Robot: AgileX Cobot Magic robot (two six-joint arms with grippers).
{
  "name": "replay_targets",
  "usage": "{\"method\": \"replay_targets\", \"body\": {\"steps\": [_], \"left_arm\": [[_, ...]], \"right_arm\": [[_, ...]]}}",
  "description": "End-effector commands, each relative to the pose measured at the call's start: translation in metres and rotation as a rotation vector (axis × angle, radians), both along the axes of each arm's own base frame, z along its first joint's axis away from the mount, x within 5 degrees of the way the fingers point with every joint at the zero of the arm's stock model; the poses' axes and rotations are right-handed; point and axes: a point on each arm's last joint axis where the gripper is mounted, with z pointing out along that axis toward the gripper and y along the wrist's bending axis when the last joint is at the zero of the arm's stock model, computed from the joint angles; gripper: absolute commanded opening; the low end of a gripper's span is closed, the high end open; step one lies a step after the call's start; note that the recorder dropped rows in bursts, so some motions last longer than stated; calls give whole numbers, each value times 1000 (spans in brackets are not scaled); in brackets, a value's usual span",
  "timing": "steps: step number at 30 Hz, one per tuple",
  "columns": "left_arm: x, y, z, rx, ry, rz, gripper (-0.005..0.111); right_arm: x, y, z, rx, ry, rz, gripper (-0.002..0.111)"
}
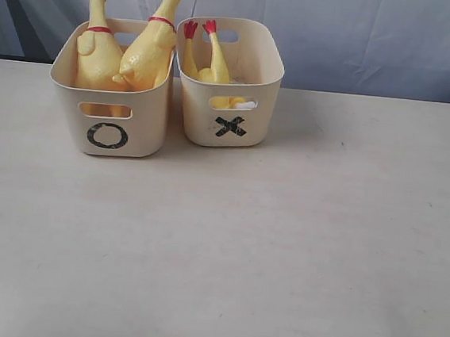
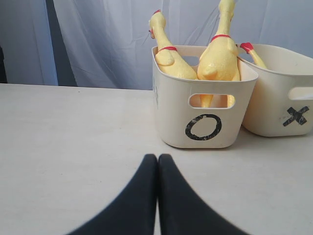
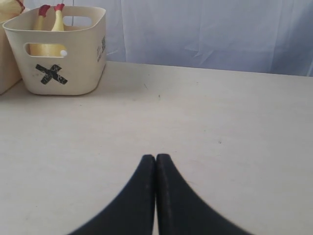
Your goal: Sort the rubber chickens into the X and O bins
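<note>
Two yellow rubber chickens (image 1: 96,53) (image 1: 150,50) stand neck-up in the cream O bin (image 1: 110,122), also seen as chickens (image 2: 168,61) (image 2: 220,56) in that bin (image 2: 203,127). A third chicken (image 1: 213,60) lies head-down in the X bin (image 1: 229,121), red feet sticking up; the X bin (image 3: 63,63) and the feet (image 3: 51,10) show in the right wrist view. My left gripper (image 2: 157,157) is shut and empty, well above the table in front of the O bin. My right gripper (image 3: 155,157) is shut and empty, well away from the X bin. Neither gripper shows in the exterior view.
The bins stand side by side at the back of a pale tabletop (image 1: 281,246). A wrinkled white-blue curtain (image 1: 365,39) hangs behind them.
</note>
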Motion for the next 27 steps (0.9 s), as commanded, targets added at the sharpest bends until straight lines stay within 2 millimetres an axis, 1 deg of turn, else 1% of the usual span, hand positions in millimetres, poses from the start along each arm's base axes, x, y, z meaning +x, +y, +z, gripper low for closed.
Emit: {"method": "replay_targets", "body": {"steps": [1, 11, 15, 27], "left_arm": [[0, 0, 0, -17, -5, -6, 0], [0, -1, -1, -14, 7, -8, 0], [0, 1, -2, 44, 6, -3, 0], [0, 1, -2, 44, 4, -3, 0]], "right_arm": [[0, 0, 0, -5, -13, -6, 0], [0, 0, 0, -5, -13, -6, 0], [0, 0, 1, 16, -10, -2, 0], [0, 0, 0, 15, -4, -1, 0]]}}
